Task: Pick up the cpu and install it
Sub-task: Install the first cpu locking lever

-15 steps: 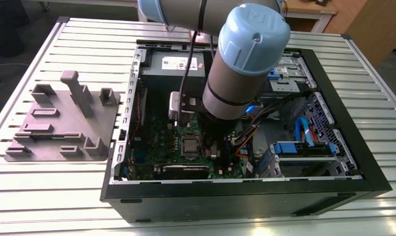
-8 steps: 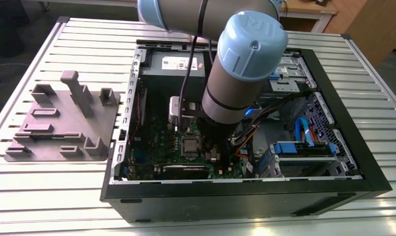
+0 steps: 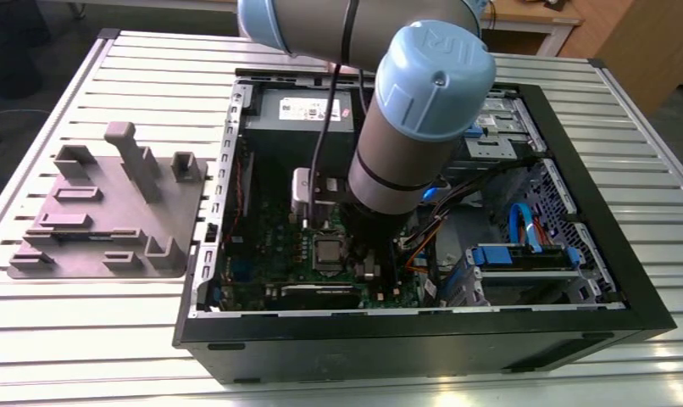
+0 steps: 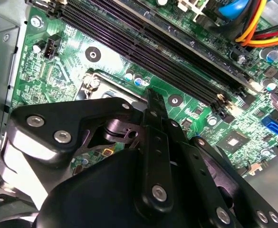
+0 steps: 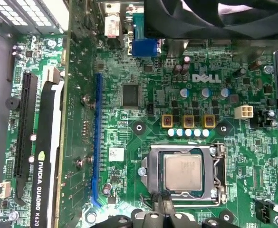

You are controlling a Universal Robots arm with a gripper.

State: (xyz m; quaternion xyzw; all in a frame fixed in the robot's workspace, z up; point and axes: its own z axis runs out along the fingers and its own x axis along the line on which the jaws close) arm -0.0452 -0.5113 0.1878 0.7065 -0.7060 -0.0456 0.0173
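I see my arm reaching down into the open computer case, walls close on each side. On the green motherboard, the cpu lies flat inside its socket frame. My gripper hovers at the frame's edge; its fingers are shut.

Slatted metal table carrying two things.
You are looking at an open black computer case lying on it, with a grey fixture tray sitting beside, toward the exterior view's left.
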